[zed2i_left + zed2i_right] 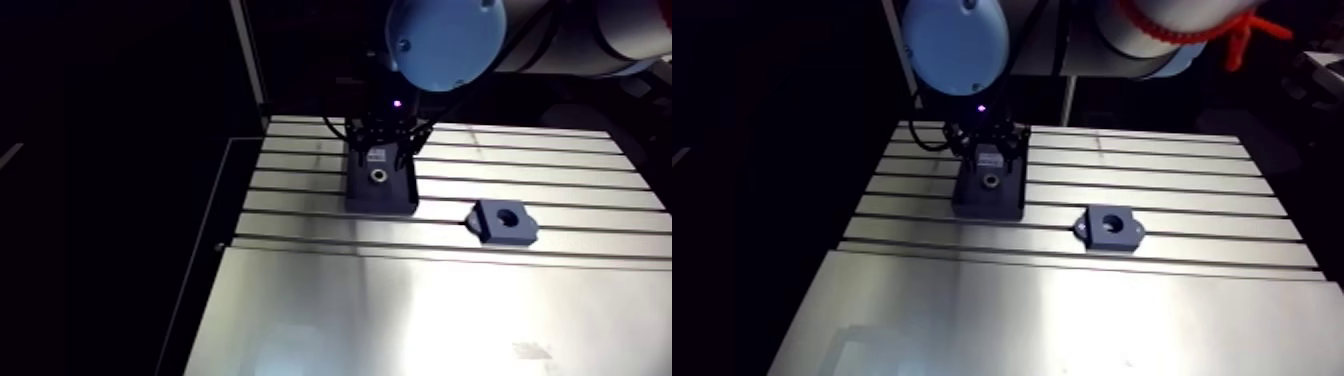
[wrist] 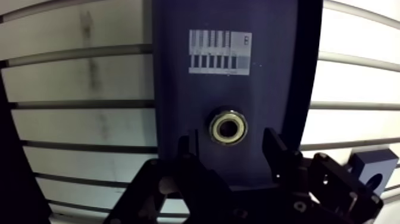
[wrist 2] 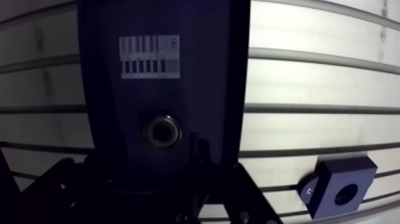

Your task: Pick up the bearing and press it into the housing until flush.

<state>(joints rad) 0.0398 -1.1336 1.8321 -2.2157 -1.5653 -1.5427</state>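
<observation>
The bearing (image 2: 228,127), a small metal ring, sits in a recess of a dark blue rectangular block (image 2: 238,24) that carries a white barcode label (image 2: 219,52). In the wrist view my gripper (image 2: 232,146) hangs just over this block, open, one dark finger on each side of the bearing and neither visibly touching it. The housing (image 1: 503,221), a smaller blue block with a round hole, lies on the table to the right of the dark block. It shows again beside the gripper in the wrist view as the housing (image 3: 342,187). In the arm view the gripper (image 1: 988,150) stands over the block's far end.
The slotted aluminium table (image 1: 400,310) has grooves across its far half and a smooth plate nearer the camera. Its left edge (image 1: 215,250) drops into darkness close to the dark block.
</observation>
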